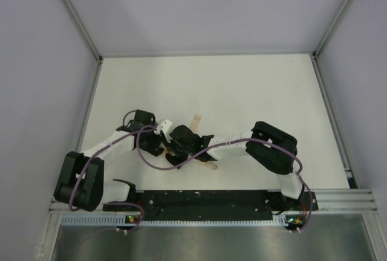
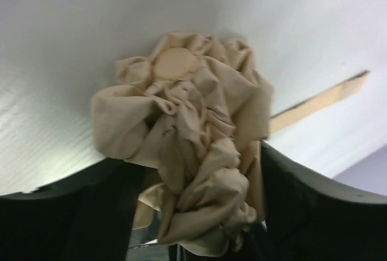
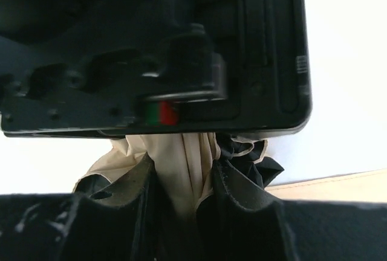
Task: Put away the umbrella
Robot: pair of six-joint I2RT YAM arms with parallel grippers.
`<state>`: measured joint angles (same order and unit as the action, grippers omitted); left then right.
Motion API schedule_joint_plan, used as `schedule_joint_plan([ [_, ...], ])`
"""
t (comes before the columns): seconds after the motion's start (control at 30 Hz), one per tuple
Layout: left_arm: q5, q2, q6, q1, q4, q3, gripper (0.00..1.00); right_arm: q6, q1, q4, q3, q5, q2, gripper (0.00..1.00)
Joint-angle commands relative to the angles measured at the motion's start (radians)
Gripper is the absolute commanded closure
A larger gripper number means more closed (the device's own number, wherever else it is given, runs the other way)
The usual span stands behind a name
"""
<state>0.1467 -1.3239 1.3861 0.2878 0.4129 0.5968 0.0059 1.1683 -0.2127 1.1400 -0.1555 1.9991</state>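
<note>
Near the front of the table [image 1: 242, 92], at its middle, you see both arms meeting over the umbrella [image 2: 193, 122]. On the left, the left gripper [image 2: 193, 161] has the crumpled beige canopy [image 2: 208, 194] between its fingers [image 2: 314, 200]. The cloth fills the gap and touches the finger at the right of that view, but you cannot tell if it is squeezed or only lies loose. A round cap [image 2: 175, 63] sits at the far end of the bundle. A tan strip [image 2: 320, 98] lies flat on the table and goes out from behind the cloth to the right. Further right, the right gripper [image 3: 181, 173] is clenched on a narrow fold of the umbrella, with its pads [image 3: 136, 200] pressing from both sides. Its camera looks at the black body of the left gripper, very close.
</note>
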Motion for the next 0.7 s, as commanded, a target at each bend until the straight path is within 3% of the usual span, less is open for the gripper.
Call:
schedule_joint_plan([
  [0.0,0.031,0.098,-0.079,-0.019,-0.115,-0.086,0.15,0.092,-0.044,0.148,-0.158,0.261,0.101,1.0],
  [0.03,0.045,0.116,-0.088,-0.038,-0.14,-0.11,0.01,0.109,-0.056,0.13,-0.172,0.299,0.095,1.0],
  [0.17,0.134,0.222,-0.069,-0.093,-0.343,-0.273,0.01,0.192,-0.099,0.021,-0.229,0.467,0.079,1.0],
  [0.2,0.142,0.244,-0.049,-0.095,-0.441,-0.316,0.01,0.207,-0.108,0.004,-0.236,0.509,0.076,1.0],
  [0.33,0.126,0.319,-0.01,-0.102,-0.584,-0.411,0.01,0.287,-0.153,-0.049,-0.249,0.703,0.063,1.0],
  [0.5,0.131,0.304,-0.088,-0.102,-0.469,-0.367,0.02,0.49,-0.251,-0.129,-0.24,0.89,0.073,1.0],
  [0.57,0.139,0.273,-0.101,-0.096,-0.454,-0.371,0.01,0.612,-0.281,-0.22,-0.234,0.98,0.108,1.0],
  [0.67,0.151,0.224,-0.085,-0.09,-0.453,-0.387,0.02,0.684,-0.302,-0.22,-0.178,1.048,0.15,1.0],
])
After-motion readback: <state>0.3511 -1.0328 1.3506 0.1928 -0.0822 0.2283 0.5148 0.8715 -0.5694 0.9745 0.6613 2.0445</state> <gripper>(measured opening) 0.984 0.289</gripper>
